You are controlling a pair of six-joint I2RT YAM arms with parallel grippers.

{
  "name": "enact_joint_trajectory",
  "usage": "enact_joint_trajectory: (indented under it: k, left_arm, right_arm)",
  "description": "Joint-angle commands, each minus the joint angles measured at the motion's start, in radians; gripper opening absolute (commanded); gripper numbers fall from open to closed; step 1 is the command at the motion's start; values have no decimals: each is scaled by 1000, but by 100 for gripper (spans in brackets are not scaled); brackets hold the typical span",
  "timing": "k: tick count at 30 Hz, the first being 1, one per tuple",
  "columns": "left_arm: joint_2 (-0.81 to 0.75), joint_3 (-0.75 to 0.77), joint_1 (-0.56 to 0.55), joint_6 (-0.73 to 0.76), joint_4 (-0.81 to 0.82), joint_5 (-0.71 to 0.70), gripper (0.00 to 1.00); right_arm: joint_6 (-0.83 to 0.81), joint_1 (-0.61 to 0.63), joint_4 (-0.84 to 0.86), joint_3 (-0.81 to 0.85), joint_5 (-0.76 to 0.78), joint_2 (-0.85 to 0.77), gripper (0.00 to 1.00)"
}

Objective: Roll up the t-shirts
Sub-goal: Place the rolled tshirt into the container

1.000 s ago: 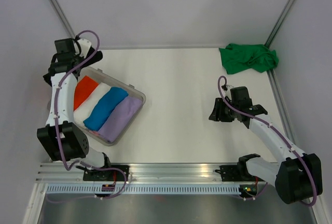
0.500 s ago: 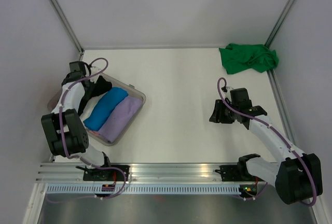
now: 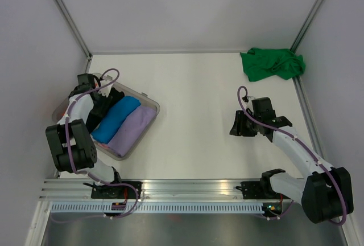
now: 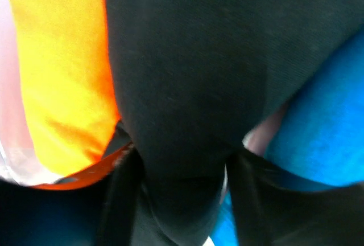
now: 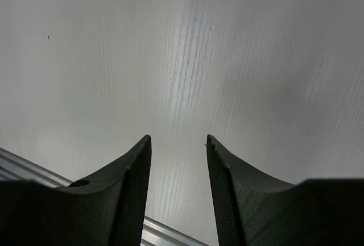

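**Work surface and enclosure.** An aluminium rail (image 3: 187, 186) runs along the near edge and carries both arm bases. Beyond it lies a flat white table (image 3: 193, 103). Plain grey walls (image 3: 187, 7) close the far side and both flanks, and metal frame posts (image 3: 65, 12) stand in the corners. A clear plastic bin (image 3: 158, 109) sits on the left of the table, set at an angle.

**Position of the t-shirts.**
- The left gripper (image 4: 182, 160) is down inside the bin. The black t-shirt (image 4: 187, 58), rolled, fills the gap between its fingers (image 4: 122, 200) and extends away from them.
- It cannot be told whether the fingers are pressing the fabric or have let go of it.
- The black roll lies between an orange roll (image 4: 62, 75) on one side and a blue roll (image 4: 318, 126) on the other. A sliver of a pale roll (image 4: 263, 131) shows at the blue one's edge. A lavender roll (image 3: 132, 131) lies beside the blue one, nearest the bin's right wall.
- The right gripper (image 5: 178, 139) hovers over bare table, fingers spread, with nothing between them.
- The green t-shirt (image 3: 272, 64) lies crumpled and unrolled in the far right corner, well apart from the right gripper.

**Change from one second earlier.** The left gripper was then beyond the bin's far left corner, and the top view showed the orange, pale, blue and lavender rolls uncovered. The arm now folds over the bin and hides the orange and pale rolls in that view. The right arm and the green t-shirt are in the same places.
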Motion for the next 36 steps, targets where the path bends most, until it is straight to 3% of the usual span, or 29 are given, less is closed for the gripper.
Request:
enact_joint_trajectory:
  k: [1,3,16,19,24,27,30,36]
  left_arm:
    - [-29,61,14,-73,-85,66,66]
    - [-46,75,16,-87,-130,104,81]
    - [-265,239,60,-153,-273,116,92]
    - [-252,282,108,-191,-268,101,86]
    - [-164,262,243,-239,-195,103,53]
    - [-92,233,292,-255,-113,74,40]
    - [-35,175,293,-247,-41,23,38]
    - [57,127,293,-247,51,56,39]
  right_arm:
    - [-18,-5,10,14,9,-6,50]
    - [-18,-5,18,17,9,-1,50]
    - [-104,-5,-17,221,-27,137,50]
    - [-105,-5,-28,280,-37,169,50]
    - [-107,-5,-88,382,-37,215,50]
    - [-102,-4,-105,410,-30,221,48]
    - [-93,-4,-114,438,-23,230,48]
    - [-41,-2,-94,397,-17,206,46]
